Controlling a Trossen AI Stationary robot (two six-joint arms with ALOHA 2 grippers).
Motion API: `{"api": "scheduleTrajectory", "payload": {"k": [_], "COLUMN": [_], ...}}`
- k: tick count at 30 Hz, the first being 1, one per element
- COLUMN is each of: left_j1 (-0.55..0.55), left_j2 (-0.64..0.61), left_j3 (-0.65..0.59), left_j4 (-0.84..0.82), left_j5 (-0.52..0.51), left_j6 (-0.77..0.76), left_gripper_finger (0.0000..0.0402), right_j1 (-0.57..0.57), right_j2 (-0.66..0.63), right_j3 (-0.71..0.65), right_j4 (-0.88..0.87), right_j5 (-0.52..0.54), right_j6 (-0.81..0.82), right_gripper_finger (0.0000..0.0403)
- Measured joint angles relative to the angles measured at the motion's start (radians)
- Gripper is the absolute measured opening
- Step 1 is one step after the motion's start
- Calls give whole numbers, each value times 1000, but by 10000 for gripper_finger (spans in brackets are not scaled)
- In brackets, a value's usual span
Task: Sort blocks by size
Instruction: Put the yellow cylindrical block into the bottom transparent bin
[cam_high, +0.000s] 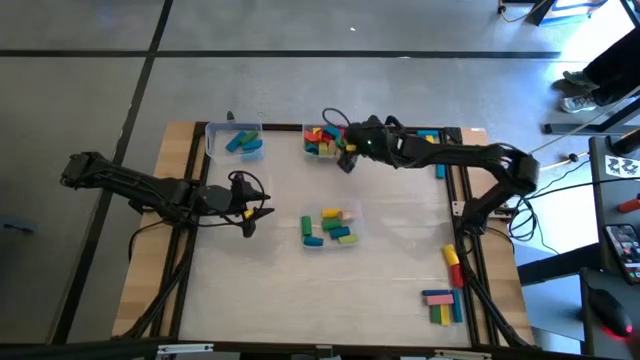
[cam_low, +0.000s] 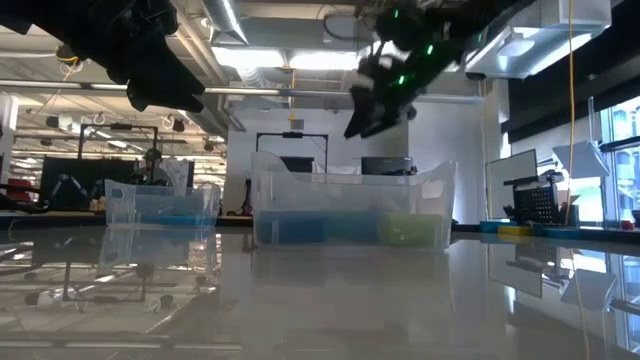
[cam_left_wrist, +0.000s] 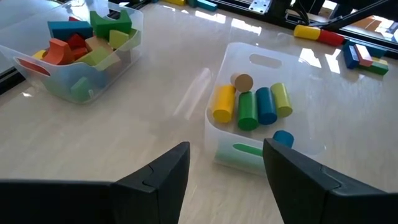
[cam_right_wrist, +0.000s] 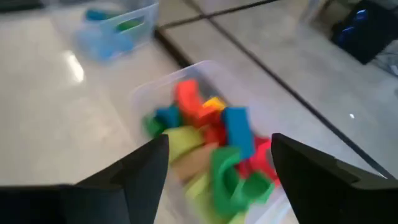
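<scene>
Right gripper (cam_right_wrist: 217, 174): above the far tub (cam_high: 322, 143) of mixed blocks (cam_right_wrist: 205, 149) — fingers wide, empty.
Left gripper (cam_left_wrist: 225, 168): just beside the middle tub (cam_high: 330, 228) — fingers apart, empty.
Loose blocks (cam_high: 445, 300): worktop's (cam_high: 260, 290) right edge.

- three clear tubs: one at 11 o'clock (cam_high: 233, 139), one at 12 (cam_high: 322, 142), one central (cam_high: 330, 228)
- seven cylinder blocks (cam_left_wrist: 252, 104) lying inside the central tub
- two arms
</scene>
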Motion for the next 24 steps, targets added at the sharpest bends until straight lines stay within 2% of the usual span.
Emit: {"api": "scheduleTrajectory", "payload": {"k": [7,12,18,24], "left_j1": [0,0,0,0], "left_j2": [0,0,0,0], "left_j3": [0,0,0,0], "left_j4": [0,1,1,1], "left_j5": [0,0,0,0], "left_j6": [0,4,3,3], "left_gripper_finger": [198,198,198,198], "right_j1": [197,367,525,633], "right_j2": [-136,-203,-242,-241], "right_j3": [104,168,175,174], "right_j4": [-425,-707,-875,-1032], "right_j5": [-1,-2,-8,-78], "right_j6": [70,243,531,804], "right_gripper_finger": [282,282,282,282]}}
